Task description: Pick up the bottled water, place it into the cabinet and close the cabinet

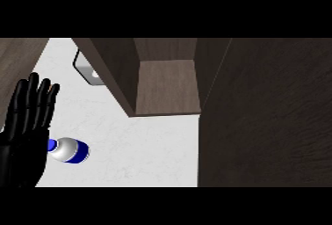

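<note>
Nothing done yet. Bottled water point(70, 150) stands on the white table point(149, 149), just beside the left hand point(26, 132), which is flat with fingers straight, holding nothing. Cabinet point(165, 83) hangs open, shelf bare. Right hand out of view. Grasp, placement, closing all remain.

The bottled water point(70, 150) stands on the counter point(142, 149) (cabinet point(165, 83) behind).

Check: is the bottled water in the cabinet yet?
Out. The bottled water stands on the white counter, below the open cabinet.
</note>
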`<state>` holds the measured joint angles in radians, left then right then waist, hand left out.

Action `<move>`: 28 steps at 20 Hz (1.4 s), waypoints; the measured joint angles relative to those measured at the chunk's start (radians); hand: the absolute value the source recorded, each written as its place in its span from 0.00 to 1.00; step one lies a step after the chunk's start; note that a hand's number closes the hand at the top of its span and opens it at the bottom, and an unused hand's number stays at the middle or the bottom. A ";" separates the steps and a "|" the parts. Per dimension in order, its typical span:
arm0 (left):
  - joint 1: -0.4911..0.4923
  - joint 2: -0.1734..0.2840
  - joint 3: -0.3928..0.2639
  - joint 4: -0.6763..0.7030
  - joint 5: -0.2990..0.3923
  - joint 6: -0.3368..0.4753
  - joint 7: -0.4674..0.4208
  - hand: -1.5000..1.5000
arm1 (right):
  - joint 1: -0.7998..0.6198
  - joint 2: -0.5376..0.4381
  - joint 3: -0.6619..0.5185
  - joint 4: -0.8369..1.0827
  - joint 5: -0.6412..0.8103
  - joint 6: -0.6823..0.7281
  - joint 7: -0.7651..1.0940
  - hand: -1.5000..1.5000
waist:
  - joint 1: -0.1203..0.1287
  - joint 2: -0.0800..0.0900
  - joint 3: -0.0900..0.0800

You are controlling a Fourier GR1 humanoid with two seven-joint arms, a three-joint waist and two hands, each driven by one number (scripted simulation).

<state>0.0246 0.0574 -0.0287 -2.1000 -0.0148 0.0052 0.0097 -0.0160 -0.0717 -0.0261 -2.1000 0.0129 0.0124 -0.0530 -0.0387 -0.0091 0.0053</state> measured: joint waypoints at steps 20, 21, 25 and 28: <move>0.282 0.183 0.486 -0.210 0.700 -0.153 0.261 0.00 | 0.293 0.036 0.332 -0.368 -0.023 0.075 0.264 0.00 | 0.048 0.004 -0.005; 0.290 0.187 0.511 -0.207 0.713 -0.162 0.266 0.00 | 0.296 0.040 0.357 -0.376 -0.016 0.067 0.279 0.00 | 0.047 0.004 -0.005; 0.300 0.210 0.583 -0.214 0.759 -0.154 0.327 0.00 | 0.296 0.052 0.438 -0.376 0.015 0.035 0.298 0.00 | 0.046 0.004 -0.005; 0.325 0.197 0.612 -0.219 0.775 -0.167 0.347 0.00 | 0.293 0.056 0.486 -0.379 0.025 0.010 0.312 0.00 | 0.047 0.003 -0.006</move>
<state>0.3500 0.2545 0.5830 -2.3190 0.7600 -0.1615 0.3568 0.2770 -0.0154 0.4599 -2.4794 0.0382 0.0222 0.2594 0.0082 -0.0057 -0.0003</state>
